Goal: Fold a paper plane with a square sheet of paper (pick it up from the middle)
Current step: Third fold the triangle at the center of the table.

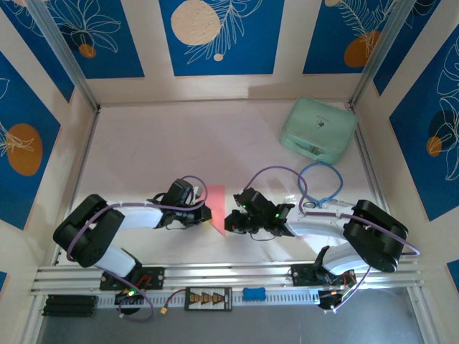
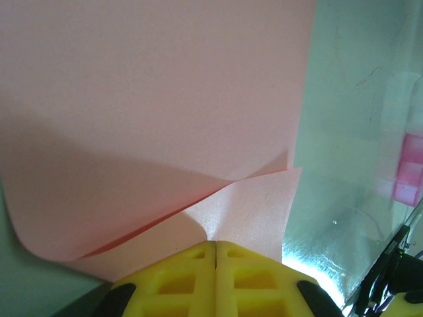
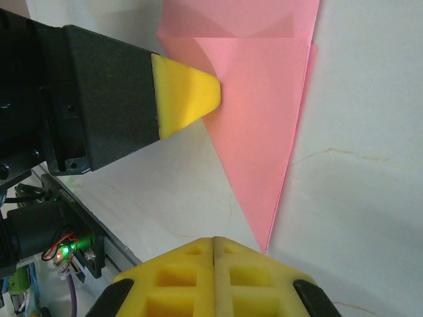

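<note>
Lying on the table (image 1: pixel 179 143) between both hands, the folded pink paper (image 3: pixel 264 119) points its sharp tip at the right hand (image 3: pixel 215 263), clenched empty just beside it. The left hand (image 3: pixel 198 92), clenched too, touches the paper's side edge.

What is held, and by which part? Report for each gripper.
Nothing looks gripped. The left gripper, shut, presses its tip against the paper's folded slanted edge. The right gripper, shut, sits beside the paper's point.
</note>
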Controlling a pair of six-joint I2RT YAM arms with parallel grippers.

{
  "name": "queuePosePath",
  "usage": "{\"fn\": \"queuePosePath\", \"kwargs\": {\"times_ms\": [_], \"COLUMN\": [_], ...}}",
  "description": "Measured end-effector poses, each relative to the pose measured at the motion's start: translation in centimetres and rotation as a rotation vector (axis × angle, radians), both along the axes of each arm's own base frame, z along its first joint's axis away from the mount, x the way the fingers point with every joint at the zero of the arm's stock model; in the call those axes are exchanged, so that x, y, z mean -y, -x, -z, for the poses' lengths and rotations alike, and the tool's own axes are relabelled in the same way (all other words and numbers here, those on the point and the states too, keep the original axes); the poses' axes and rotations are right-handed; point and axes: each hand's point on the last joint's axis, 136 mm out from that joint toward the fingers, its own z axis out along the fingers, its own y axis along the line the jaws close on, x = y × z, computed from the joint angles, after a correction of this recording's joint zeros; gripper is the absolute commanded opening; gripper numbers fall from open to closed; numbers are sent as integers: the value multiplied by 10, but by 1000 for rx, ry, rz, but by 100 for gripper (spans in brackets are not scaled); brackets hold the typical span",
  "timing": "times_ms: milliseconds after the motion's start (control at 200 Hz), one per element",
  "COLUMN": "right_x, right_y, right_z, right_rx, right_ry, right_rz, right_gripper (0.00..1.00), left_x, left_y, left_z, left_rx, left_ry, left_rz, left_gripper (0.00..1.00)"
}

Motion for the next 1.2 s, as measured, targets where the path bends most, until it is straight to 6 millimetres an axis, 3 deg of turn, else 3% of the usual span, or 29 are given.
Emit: {"fn": "queuePosePath", "kwargs": {"times_ms": [435,1005,1200], "right_x": [-5,-10,-19], "right_y": [2,-1,-5], "right_z": [15,7,15], "right_rx": [-24,-4,-18], "right_ry": [29,-12,-6], "right_rz": [-18,-13,-19], "right_gripper": [6,3,3], "left_x": [0,0,0], "left_y": [0,0,0], "left_z": [0,0,0], "left_rx": [3,7,7], "left_ry": [-2,-8,-8], "left_rz": [0,5,5], "left_gripper": [0,0,0]}}
